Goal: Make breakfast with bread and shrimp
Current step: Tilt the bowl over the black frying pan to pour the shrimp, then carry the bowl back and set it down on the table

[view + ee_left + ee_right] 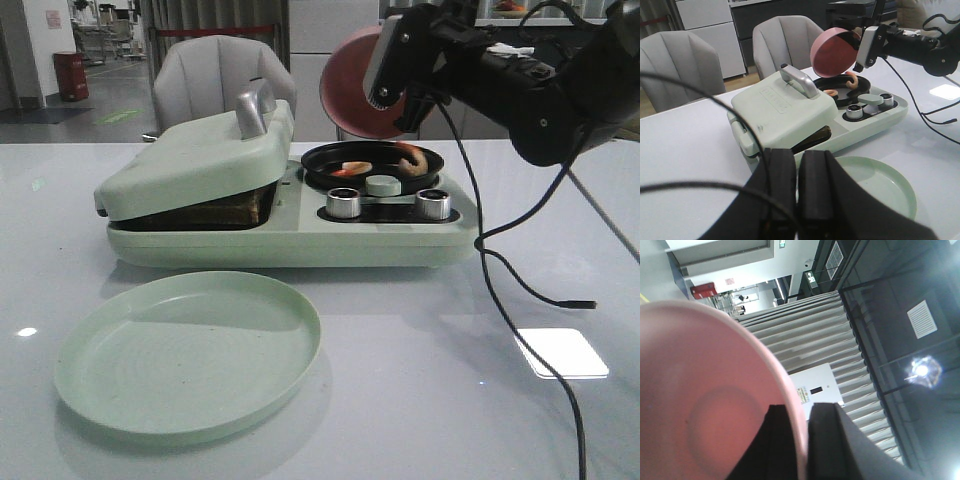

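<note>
The right gripper (392, 88) is clamped on the rim of a pink plate (348, 82), its fingers (826, 440) pinching the edge from both sides. It holds the plate up on edge, steeply tilted, above the round black pan (372, 165) at the right end of a pale green breakfast maker (290, 235).

In that pan lie the shrimp (352, 168) (small, curled, orange-pink): one lies flat with its long axis roughly left to right in the front view, and another (415, 160) curls up against the pan's far right rim. Just in front of the pan sit two silver knobs (343, 203).

The bread (235, 208) lies flat under the nearly shut lid (195, 160) on the maker's left half, only its dark crust edge showing in the gap.

The left gripper (796, 187) hangs well above the table (420, 380) with its fingers pressed together on nothing. Below it sits a green plate (185, 352), in front of the maker.
</note>
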Tool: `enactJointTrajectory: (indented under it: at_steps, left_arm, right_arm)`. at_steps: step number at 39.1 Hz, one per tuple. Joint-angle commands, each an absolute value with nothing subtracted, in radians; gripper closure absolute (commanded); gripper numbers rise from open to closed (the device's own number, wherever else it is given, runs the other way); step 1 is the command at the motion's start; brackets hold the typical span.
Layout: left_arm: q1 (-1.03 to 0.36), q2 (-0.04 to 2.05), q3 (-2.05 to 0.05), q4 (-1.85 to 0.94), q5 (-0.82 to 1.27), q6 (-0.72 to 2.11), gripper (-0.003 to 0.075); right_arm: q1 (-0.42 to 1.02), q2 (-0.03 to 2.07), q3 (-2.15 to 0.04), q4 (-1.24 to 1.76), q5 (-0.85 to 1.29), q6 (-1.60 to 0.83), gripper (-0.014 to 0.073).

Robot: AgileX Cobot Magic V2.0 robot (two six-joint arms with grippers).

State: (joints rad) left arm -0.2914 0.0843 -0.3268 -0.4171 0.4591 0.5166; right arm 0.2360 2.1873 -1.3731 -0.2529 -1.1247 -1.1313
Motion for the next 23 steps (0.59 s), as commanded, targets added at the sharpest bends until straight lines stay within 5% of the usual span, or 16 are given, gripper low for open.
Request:
enactJointTrajectory:
  at_steps: [1,15,23]
  left_arm:
    - [-0.29,0.096,-0.351,-0.441,0.397,0.507,0.0606]
    - [-0.29,0.096,-0.351,-0.441,0.397,0.507,0.0606]
    - [-0.29,0.096,-0.351,-0.441,0.397,0.507,0.0606]
  right_arm:
    - [0.231,2.13,-1.409,-0.236,-1.285,-1.111,0.0454]
    - [0.23,2.073,-1.445,0.076,-1.006,-0.111,0.0454]
    - [0.224,1.935,-1.447,0.076,-0.62,0.049,0.0454]
